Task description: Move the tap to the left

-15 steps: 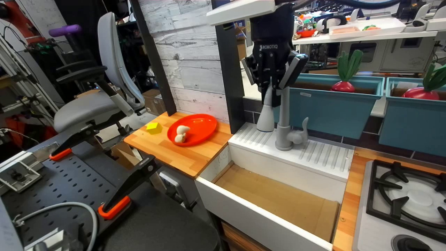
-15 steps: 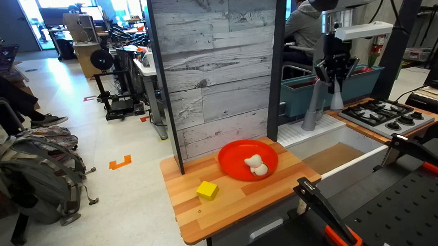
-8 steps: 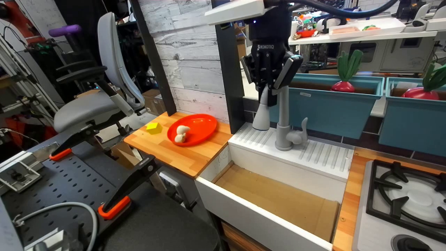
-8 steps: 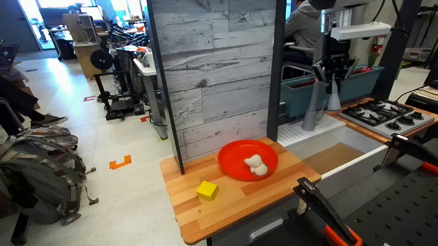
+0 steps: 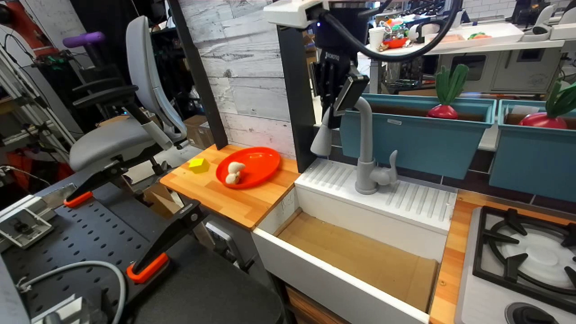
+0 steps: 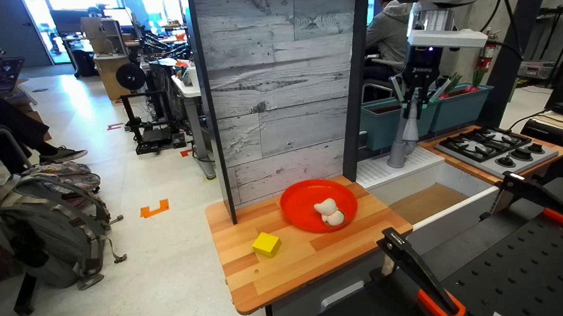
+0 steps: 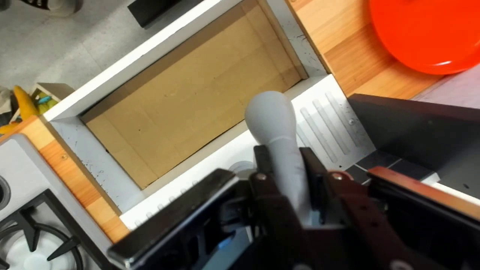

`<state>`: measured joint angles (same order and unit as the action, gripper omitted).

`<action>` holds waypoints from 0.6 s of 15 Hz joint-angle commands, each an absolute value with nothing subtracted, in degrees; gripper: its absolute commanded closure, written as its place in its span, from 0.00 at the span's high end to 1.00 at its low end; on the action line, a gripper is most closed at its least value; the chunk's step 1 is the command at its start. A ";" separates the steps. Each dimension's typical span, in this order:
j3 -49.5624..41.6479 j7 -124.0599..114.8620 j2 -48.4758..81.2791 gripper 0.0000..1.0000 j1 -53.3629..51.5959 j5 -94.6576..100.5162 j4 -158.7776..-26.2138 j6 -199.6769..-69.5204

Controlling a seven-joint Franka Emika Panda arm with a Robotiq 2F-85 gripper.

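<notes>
The tap is a tall grey faucet with an arched spout, and its column (image 5: 366, 135) stands upright on the white ribbed ledge behind the sink. Its flared spout end (image 5: 321, 141) hangs to the left of the column in an exterior view and in front of the column in an exterior view (image 6: 410, 129). My gripper (image 7: 283, 149) is shut around the spout just above the flared end, with a finger on each side in the wrist view. The black gripper covers the upper part of the spout in both exterior views. The short handle (image 5: 392, 168) sits right of the column.
The white sink (image 5: 333, 279) lies below, with cardboard inside. A dark post (image 5: 294, 90) and a plank wall (image 5: 252, 67) stand left of the gripper. Teal planters (image 5: 418, 144) are behind the tap. A stove (image 5: 526, 270) is right, a red plate (image 5: 265, 166) left.
My gripper and the spout end have swung left in both exterior views, and the wrist has turned. The tap's column and base stay in place. The gripper keeps its hold.
</notes>
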<state>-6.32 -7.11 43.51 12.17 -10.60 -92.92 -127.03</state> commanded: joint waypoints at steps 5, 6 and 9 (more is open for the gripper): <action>-3.57 -12.98 44.22 0.06 12.16 -17.04 -89.05 -127.49; -3.58 -13.49 44.31 0.06 12.18 -17.13 -88.93 -127.59; -3.56 -14.33 44.31 0.06 12.27 -17.56 -88.94 -128.04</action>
<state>-5.99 -13.82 43.88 12.20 -13.59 -92.35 -127.30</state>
